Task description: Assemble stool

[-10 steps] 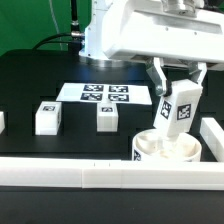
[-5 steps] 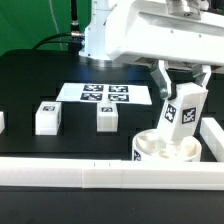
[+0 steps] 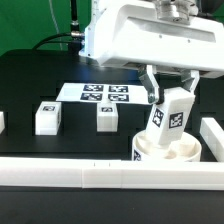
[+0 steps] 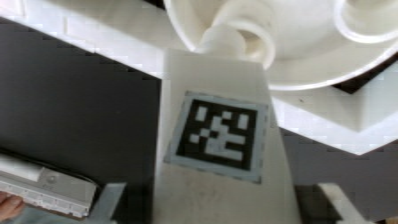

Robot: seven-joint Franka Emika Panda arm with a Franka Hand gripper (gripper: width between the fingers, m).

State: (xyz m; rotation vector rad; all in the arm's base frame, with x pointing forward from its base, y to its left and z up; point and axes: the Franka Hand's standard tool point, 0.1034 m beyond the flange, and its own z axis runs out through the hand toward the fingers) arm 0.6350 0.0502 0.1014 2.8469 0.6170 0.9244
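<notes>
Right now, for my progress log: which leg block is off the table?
The leg block clamped in the jaws, tilted, its lower end at the seat disc. The other two blocks stand on the black table.

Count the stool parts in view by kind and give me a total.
Seat disc: 1
Leg blocks: 3, with one leg block held in the gripper over the disc, and two loose on the table
Total: 4
</notes>
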